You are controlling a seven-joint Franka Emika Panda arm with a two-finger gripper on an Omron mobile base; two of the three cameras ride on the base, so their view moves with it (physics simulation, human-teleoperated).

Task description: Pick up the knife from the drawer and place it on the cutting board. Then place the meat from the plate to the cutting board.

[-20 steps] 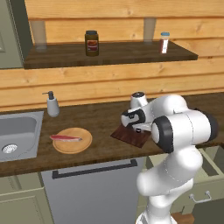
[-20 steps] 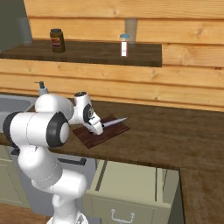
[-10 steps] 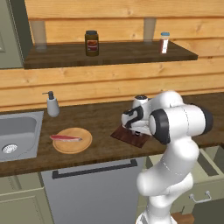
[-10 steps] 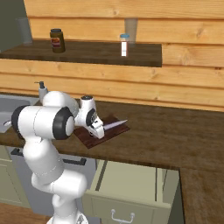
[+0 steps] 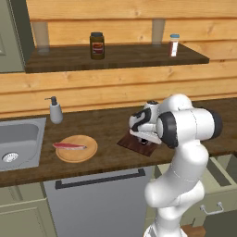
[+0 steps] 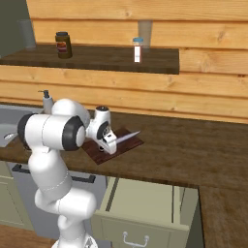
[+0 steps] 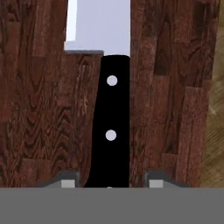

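Hand view: knife [image 7: 109,127] handle lies between parted jaws.

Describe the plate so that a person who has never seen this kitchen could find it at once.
Start at the steel sink set into the dark wooden counter; just beside it, toward the robot, lies the plate. It is a round, light tan wooden disc with the red meat on it. The nearby cutting board is dark reddish-brown and rectangular.
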